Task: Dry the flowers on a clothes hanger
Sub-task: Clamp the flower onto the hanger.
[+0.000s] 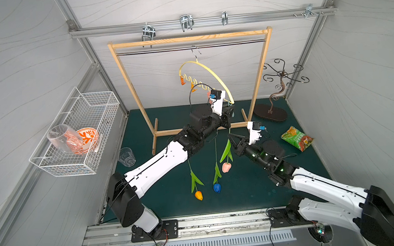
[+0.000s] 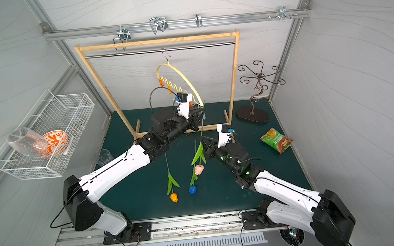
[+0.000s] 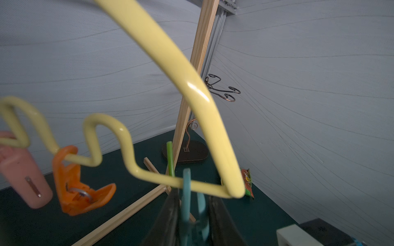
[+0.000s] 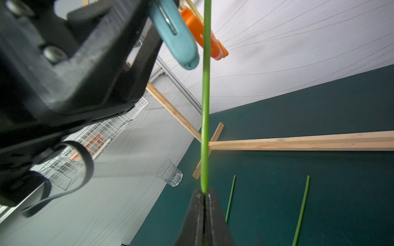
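Mat (image 1: 246, 194) dark green (walls (image 1: 20, 58) grey)

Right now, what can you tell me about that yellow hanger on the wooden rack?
The clothes hanger is pale yellow and glossy: an arched top, a wavy lower bar and a metal hook over the rack's metal rod. It hangs tilted. An orange clothespin and a pink clothespin dangle from the waves; the left gripper is shut on a teal clothespin at its lower corner, where a green stem pokes up beside the bar.
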